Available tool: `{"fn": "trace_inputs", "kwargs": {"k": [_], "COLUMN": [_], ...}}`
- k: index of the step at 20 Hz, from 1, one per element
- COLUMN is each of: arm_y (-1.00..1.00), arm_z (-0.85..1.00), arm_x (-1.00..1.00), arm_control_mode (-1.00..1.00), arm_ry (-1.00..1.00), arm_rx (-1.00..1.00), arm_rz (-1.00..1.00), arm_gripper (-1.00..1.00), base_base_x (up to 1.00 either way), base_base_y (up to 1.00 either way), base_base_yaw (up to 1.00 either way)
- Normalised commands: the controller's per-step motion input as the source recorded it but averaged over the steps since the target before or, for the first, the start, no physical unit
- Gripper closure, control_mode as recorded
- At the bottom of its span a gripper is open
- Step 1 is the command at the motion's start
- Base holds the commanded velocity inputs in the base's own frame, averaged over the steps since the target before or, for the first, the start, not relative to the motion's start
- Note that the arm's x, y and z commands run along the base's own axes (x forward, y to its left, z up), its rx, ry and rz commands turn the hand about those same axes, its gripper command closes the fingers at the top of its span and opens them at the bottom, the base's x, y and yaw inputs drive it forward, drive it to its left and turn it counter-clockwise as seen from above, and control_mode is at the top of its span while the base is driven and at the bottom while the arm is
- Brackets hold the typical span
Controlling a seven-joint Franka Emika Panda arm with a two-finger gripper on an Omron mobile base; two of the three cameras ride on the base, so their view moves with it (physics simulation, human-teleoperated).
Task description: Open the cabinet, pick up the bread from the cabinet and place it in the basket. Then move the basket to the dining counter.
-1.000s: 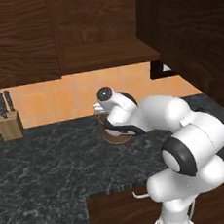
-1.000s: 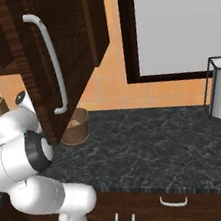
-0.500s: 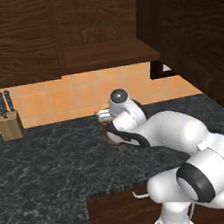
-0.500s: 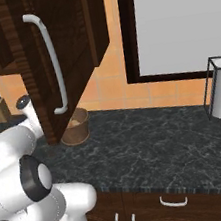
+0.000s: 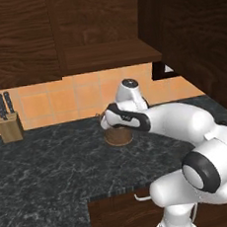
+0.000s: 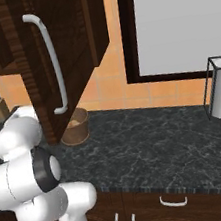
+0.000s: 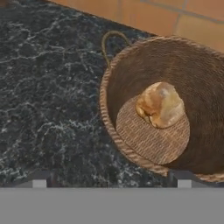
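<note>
**Operator:** Hand view first: I'm looking down into the basket [image 7: 175, 109], and the bread [image 7: 160, 105] lies on its woven floor, loose, touching nothing of mine. My fingertips [image 7: 39, 180] stand wide apart at the bottom edge, released and holding nothing.

**Observer:** So the bread step is done?

**Operator:** I judge it so. The cabinet [image 6: 65, 54] door hangs open in the right base view, its handle [image 6: 52, 66] facing me, and the roll is in the basket. What's in hand now is the carry to the dining counter, and I can't see that counter from here.

**Observer:** Where does the basket sit?

**Operator:** On the black bench [image 5: 56, 166], near the tiled back wall, under the open cabinet. In the left base view my gripper [image 5: 107, 119] hovers right over the basket's [image 5: 119, 136] rim.

**Observer:** And the next move?

**Operator:** I'd bring the jaws onto the rim or wall, one finger inside and one outside, clear of the bread, then close and lift level so the roll doesn't tip out. The small side handle [image 7: 113, 41] looks thin to pinch. I'd also mind the open door overhead when backing away.
</note>
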Motion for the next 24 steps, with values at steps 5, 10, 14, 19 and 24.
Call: {"fn": "trace_inputs", "kwargs": {"k": [5,10,14,19,24], "arm_y": [0.08,-0.05,-0.02,-0.14,-0.32], "arm_z": [-0.45,-0.49,-0.61,-0.55,-0.75], "arm_x": [0.2,0.28,0.11,0.03,0.0], "arm_control_mode": [-1.0,-1.0,-1.0,-1.0,-1.0], "arm_ry": [0.09,0.0,0.04,0.0,0.0], "arm_rx": [-0.22,-0.2,-0.11,-0.07,-0.06], "arm_rz": [0.27,0.13,0.15,0.18,0.22], "arm_gripper": [-1.0,-1.0,-1.0,-1.0,1.0], "base_base_x": [0.0,0.0,0.0,0.0,0.0], "base_base_y": [0.0,0.0,0.0,0.0,0.0], "base_base_yaw": [0.0,0.0,0.0,0.0,0.0]}}
